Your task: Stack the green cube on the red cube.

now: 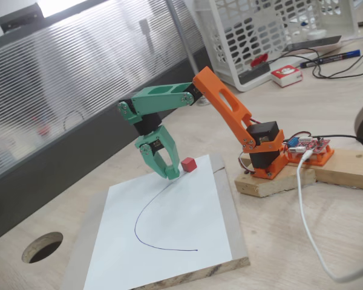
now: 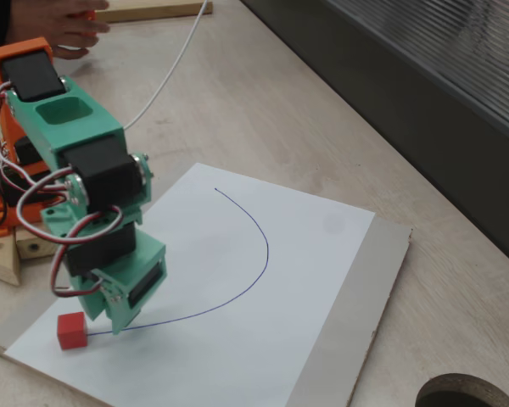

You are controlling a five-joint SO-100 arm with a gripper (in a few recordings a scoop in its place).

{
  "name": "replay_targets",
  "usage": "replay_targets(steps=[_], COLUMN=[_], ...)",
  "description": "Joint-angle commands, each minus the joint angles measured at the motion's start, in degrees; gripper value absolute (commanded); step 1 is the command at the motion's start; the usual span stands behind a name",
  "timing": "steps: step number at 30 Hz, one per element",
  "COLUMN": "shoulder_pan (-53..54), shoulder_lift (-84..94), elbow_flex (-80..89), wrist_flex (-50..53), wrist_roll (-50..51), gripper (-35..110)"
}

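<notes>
Red cube [image 1: 189, 164] sits on the white paper [image 1: 169, 235], near the paper's far edge in one fixed view and at its near left corner in the other [image 2: 71, 330]. Going by size: the wooden desk [image 1: 302, 241] carries a pale board [image 1: 236, 241], and the paper with a curved pen line [image 1: 146, 223] lies on that board. An arm with an orange lower link [image 1: 227, 106] and green upper link [image 1: 160, 99] reaches down from its base on a wooden block [image 1: 272, 184]. Its green pincer [image 1: 169, 172] points down onto the paper just beside the red cube, tips close together; I cannot tell whether it grips anything. A white basket [image 1: 272, 30] stands at the far side of the desk
</notes>
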Motion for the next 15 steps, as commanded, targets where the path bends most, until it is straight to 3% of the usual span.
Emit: replay_targets(steps=[1,15], shoulder_pan=[0.2,1.7], shoulder_lift=[3.9,3.8], elbow_flex=[0.2,0.2], wrist_flex=[0.8,0.4], wrist_roll=[0.4,1.0], gripper=[14,14])
